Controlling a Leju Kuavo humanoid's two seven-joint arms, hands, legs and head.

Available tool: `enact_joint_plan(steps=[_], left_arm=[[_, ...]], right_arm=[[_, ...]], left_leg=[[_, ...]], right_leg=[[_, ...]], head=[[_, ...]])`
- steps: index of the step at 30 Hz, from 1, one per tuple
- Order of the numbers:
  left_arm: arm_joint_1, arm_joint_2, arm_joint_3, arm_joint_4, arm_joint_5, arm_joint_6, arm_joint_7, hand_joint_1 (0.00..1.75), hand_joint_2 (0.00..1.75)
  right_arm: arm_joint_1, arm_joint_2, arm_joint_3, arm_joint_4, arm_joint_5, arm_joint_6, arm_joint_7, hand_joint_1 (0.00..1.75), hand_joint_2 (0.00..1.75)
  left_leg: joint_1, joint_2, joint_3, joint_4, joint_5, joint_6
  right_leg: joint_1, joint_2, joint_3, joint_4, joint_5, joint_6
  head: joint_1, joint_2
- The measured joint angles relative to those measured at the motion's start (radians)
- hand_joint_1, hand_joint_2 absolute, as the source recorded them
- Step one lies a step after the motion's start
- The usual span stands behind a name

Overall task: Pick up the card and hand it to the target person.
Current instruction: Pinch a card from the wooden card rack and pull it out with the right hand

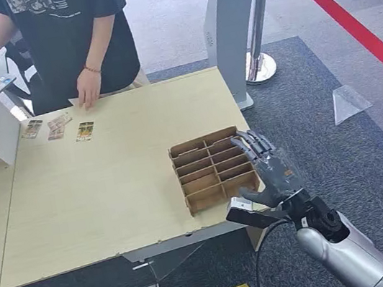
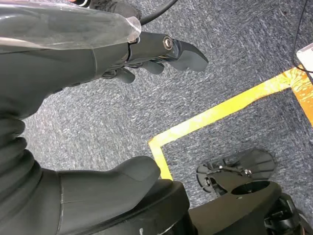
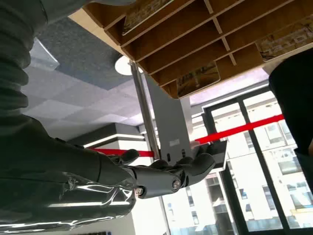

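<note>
The right hand (image 1: 270, 167) at the lower right of the head view has grey fingers and a grey palm cover, with a black wrist block below it. A black cable loops down from the wrist. The forearm (image 1: 345, 254) behind is smooth silver metal, rounded and tapered. In the right wrist view the hand shows a glossy clear film over its grey back, ribbed cover at upper left, and a small screw at a finger hinge. The left hand (image 2: 147, 54) is dark grey, likewise film-wrapped, with a silver screw.
</note>
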Motion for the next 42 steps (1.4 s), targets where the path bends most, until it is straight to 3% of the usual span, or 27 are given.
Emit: enact_joint_plan(steps=[16,28,30,34,36,42], left_arm=[[0.0,0.0,0.0,0.0,0.0,-0.004,0.0,0.0,1.75],[0.0,0.0,0.0,0.0,-0.001,-0.004,0.004,0.0,1.75],[0.0,0.0,0.0,0.0,-0.001,-0.004,0.006,0.0,1.75],[0.0,0.0,0.0,0.0,0.003,-0.004,0.008,0.0,1.75],[0.0,0.0,0.0,0.0,0.006,-0.003,0.008,0.0,1.75],[0.0,0.0,0.0,0.0,0.012,0.0,0.008,0.0,1.75]], right_arm=[[-0.029,0.0,0.017,0.062,0.13,0.068,0.066,0.0,1.75],[-0.065,0.001,0.036,0.133,0.129,0.078,0.074,0.01,1.75],[-0.068,0.001,0.039,0.143,0.128,0.077,0.073,0.16,1.75],[-0.073,0.001,0.045,0.158,0.128,0.076,0.073,1.63,1.75],[-0.075,0.001,0.048,0.165,0.128,0.077,0.073,1.74,1.75],[-0.079,0.002,0.056,0.179,0.128,0.079,0.072,1.75,1.75]], left_leg=[[0.0,0.0,0.0,0.0,0.0,0.0],[0.0,0.0,0.0,0.0,0.0,0.0],[0.0,0.0,0.0,0.0,0.0,0.0],[0.0,0.0,0.0,0.0,0.0,0.0],[0.0,0.0,0.0,0.0,0.0,0.0],[0.0,0.0,0.0,0.0,0.0,0.0]], right_leg=[[0.0,0.0,0.0,0.0,0.0,0.0],[0.0,0.0,0.0,0.0,0.0,0.0],[0.0,0.0,0.0,0.0,0.0,0.0],[0.0,0.0,0.0,0.0,0.0,0.0],[0.0,0.0,0.0,0.0,0.0,0.0],[0.0,0.0,0.0,0.0,0.0,0.0]], head=[[0.0,0.0],[0.0,0.0],[0.0,0.0],[0.0,0.0],[0.0,0.0],[0.0,0.0]])
